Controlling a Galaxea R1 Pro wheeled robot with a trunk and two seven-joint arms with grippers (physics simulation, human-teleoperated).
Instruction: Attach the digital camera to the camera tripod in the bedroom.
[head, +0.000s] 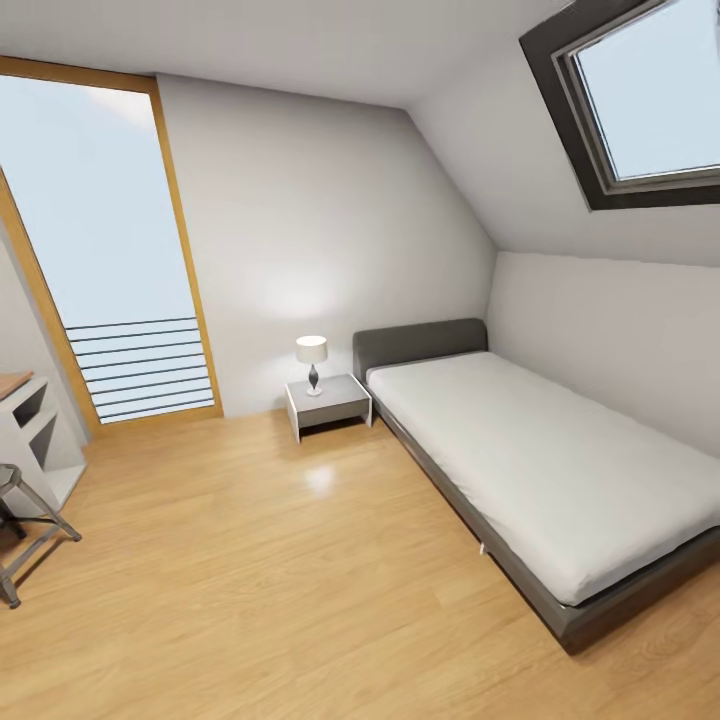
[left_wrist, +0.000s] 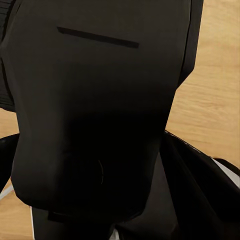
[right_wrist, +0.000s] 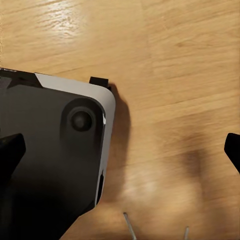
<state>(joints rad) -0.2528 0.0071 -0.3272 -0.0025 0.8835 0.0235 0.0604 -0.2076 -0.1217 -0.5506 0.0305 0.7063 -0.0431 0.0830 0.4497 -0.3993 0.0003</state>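
**Supervisor:** Report the position of the digital camera and the camera tripod.

**Operator:** I cannot tell where either one is; I am in the bedroom (head: 330, 200), in transit, with the head camera looking across the plank floor (head: 280, 580).

**Supervisor:** Orientation and long axis of the camera?

**Operator:** I cannot tell these. The only long axis I can give is the bed (head: 540, 470); it runs from its grey headboard (head: 420, 343) at the far wall out toward my near right, along the sloped wall.

**Supervisor:** Surroundings?

**Operator:** A nightstand (head: 328, 400) stands just beside the headboard, with a lamp (head: 312, 362) upright on it. A tall oak-framed glazed door (head: 110, 250) is far left, a skylight (head: 650, 90) upper right. A white desk unit (head: 30, 420) and what I judge to be a metal-legged stool (head: 30, 520) sit at my left edge.

**Supervisor:** Tool state, and why are the arms held so?

**Operator:** The right gripper (right_wrist: 120, 150) is released, grasping nothing, its fingertips (right_wrist: 10, 150) spread wide over bare floor beside my base (right_wrist: 50, 150). I judge both arms are tucked low for driving. For the left gripper I cannot tell; a dark housing (left_wrist: 100, 110) blocks that wrist camera.
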